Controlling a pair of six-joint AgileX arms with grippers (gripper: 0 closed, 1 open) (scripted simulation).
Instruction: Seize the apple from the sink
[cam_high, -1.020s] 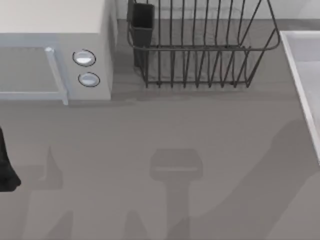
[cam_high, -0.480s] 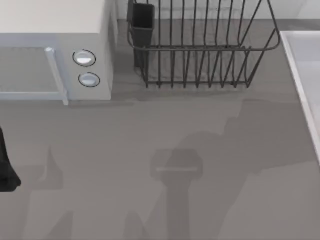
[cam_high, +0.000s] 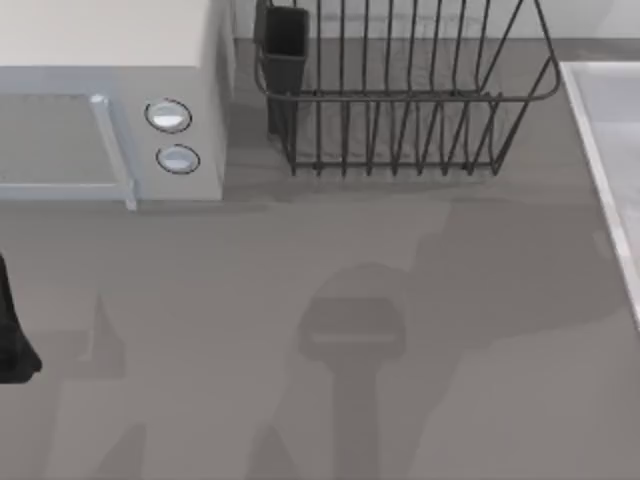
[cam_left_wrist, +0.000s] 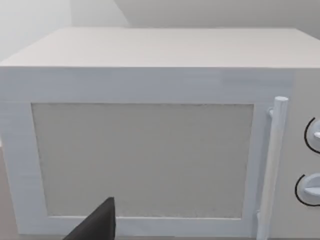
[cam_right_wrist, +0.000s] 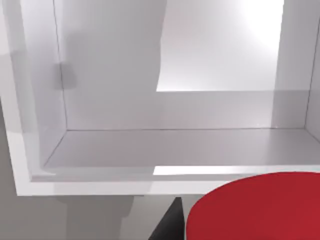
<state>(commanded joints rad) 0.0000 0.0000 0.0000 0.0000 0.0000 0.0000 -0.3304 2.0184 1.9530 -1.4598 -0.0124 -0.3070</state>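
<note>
While the left arm is idling at the table's left edge, the right pincer is grasping the apple.

Seen from the right wrist, the red apple is sitting close up against the pincer's dark finger, overlapping the near whitish rim of the sink and hanging in front of the pale basin rather than lying on its floor. From above, the sink's rim is running along the right edge of the table, with the dark wire dish rack standing at the back and the white microwave at the back left. The left pincer is facing the microwave door; whether it is clenched or released I cannot tell.
</note>
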